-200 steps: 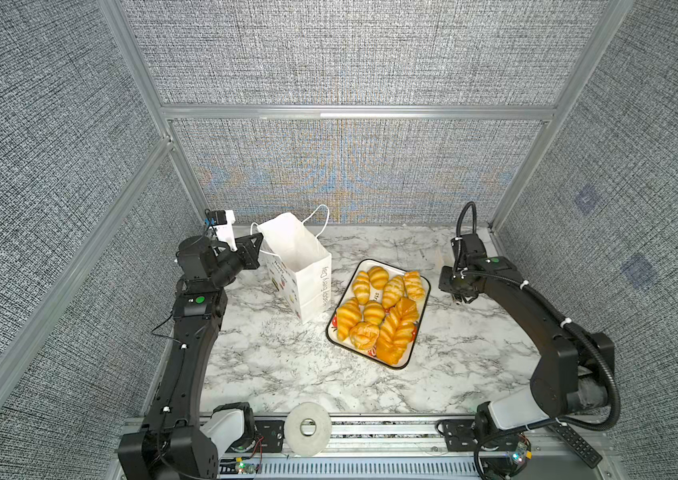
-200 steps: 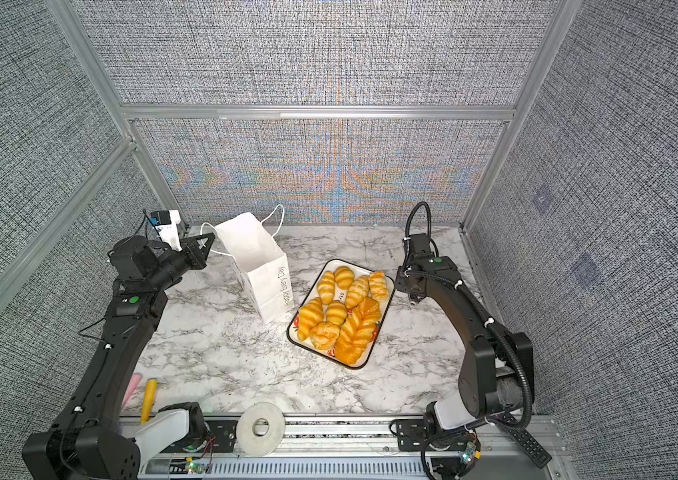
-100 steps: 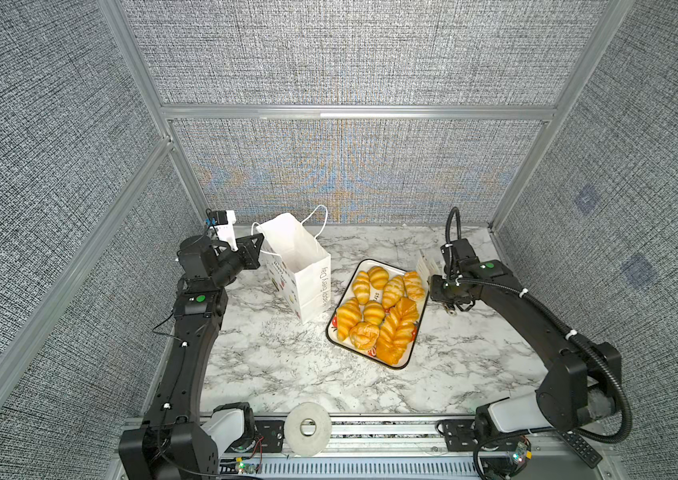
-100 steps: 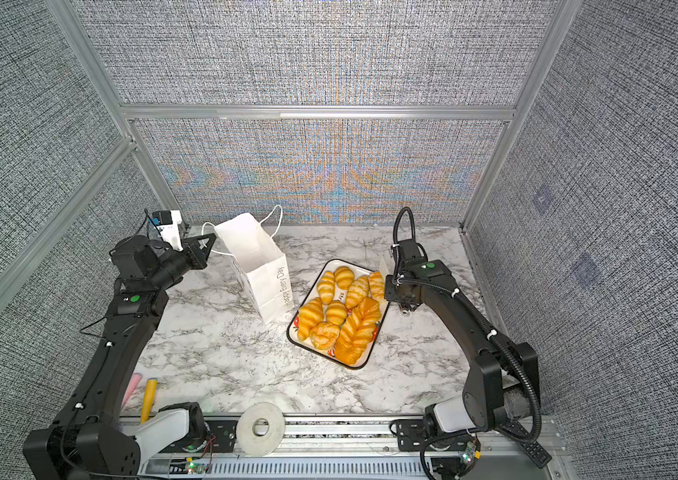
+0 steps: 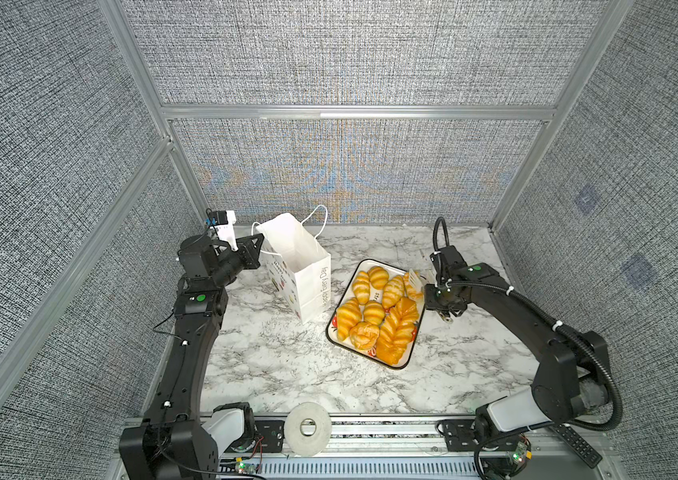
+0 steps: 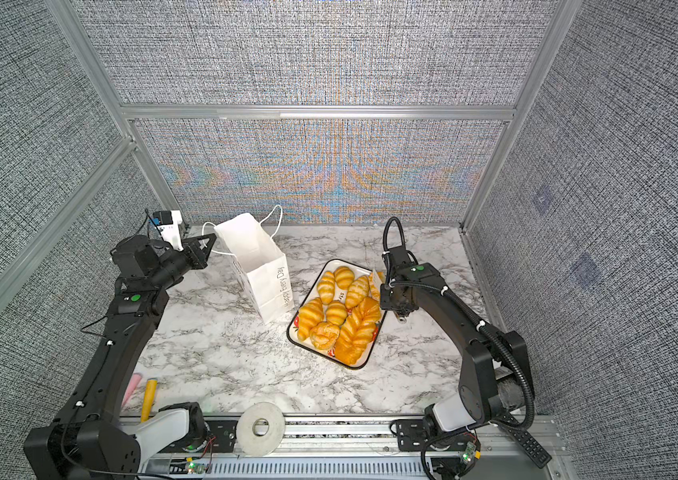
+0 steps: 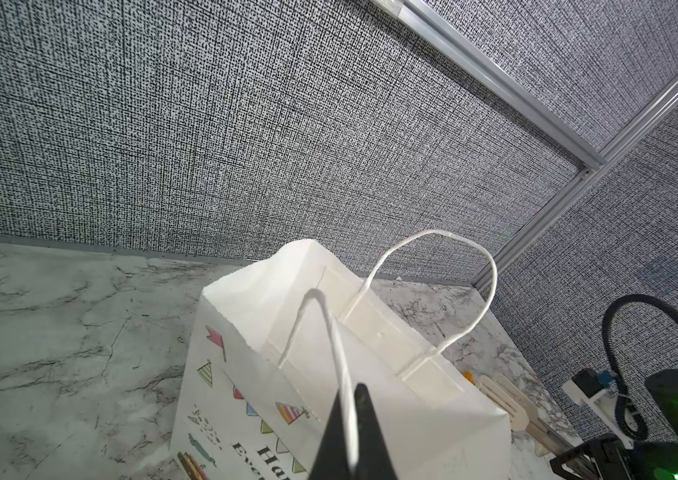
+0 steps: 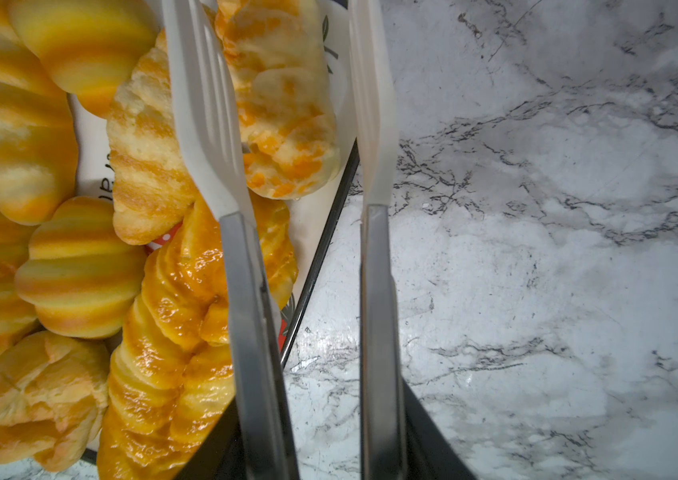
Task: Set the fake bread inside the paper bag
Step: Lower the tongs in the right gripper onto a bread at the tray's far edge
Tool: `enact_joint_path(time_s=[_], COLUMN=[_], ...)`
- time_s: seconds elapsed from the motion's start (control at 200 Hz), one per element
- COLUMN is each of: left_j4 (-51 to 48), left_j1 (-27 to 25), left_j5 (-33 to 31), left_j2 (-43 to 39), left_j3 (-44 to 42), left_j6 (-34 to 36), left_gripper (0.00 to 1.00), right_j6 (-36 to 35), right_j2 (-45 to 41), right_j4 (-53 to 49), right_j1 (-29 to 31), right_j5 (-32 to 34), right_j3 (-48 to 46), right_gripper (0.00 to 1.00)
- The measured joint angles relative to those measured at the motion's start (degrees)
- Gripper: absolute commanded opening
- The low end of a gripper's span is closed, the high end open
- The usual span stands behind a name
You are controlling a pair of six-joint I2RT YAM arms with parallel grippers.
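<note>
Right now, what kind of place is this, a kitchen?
Probably a robot test booth, not a kitchen: grey fabric walls on aluminium frames, two black robot arms, and a marble-patterned tabletop.

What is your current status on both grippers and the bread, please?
Left gripper shut on white cord handle of white paper bag. Right gripper holding tongs, their jaws open over edge of black-rimmed tray, empty. Glossy golden fake bread all on tray. Path clear.

Paper bag [image 7: 329,415] lettering cut off at frame edge; interior unseen; fake bread [image 8: 80,270] partly cropped, blurred.
</note>
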Motion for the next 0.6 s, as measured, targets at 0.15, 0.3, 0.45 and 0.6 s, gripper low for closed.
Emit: enact_joint_path(time_s=[0.15,0.3,0.45,0.6], left_j4=[0.0,0.0,0.0,0.0], left_j1=[0.0,0.1,0.1,0.1], left_j5=[0.0,0.0,0.0,0.0], left_j2=[0.0,0.2,0.2,0.3], left_j3=[0.0,0.0,0.0,0.0], left_j6=[0.0,0.0,0.0,0.0], left_gripper=[0.00,0.00,0.00,0.00], right_j6=[-0.2,-0.2,-0.2,-0.2], right_j2=[0.2,0.5,0.8,1.4], right_j4=[0.2,0.4,0.5,0.5], right_j1=[0.5,0.9,1.4,1.9], right_j5=[0.3,0.7,1.1,1.5], right_j3=[-0.2,-0.3,-0.3,-0.4], right_gripper=[0.48,0.48,0.48,0.48])
